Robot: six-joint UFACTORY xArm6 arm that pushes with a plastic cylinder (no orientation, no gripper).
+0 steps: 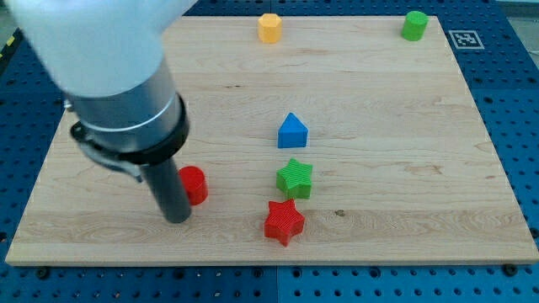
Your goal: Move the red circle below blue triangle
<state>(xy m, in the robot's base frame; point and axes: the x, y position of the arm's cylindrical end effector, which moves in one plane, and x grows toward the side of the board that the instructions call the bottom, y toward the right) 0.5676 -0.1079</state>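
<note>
**Presently: tip against red circle**

My tip [177, 217] stands on the wooden board [404, 168], touching the red circle [194, 184] on its left side. The circle is a short red cylinder, upright, lower-left of the blue triangle [292, 131] and well apart from it.

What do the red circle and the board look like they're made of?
Red circle: probably 3D-printed plastic, matte; the blocks show fine ridged lines, clearest on the red star. Board: light wood, with visible grain and a dark knot, smooth finish. My tip sits just at the circle's left.
</note>
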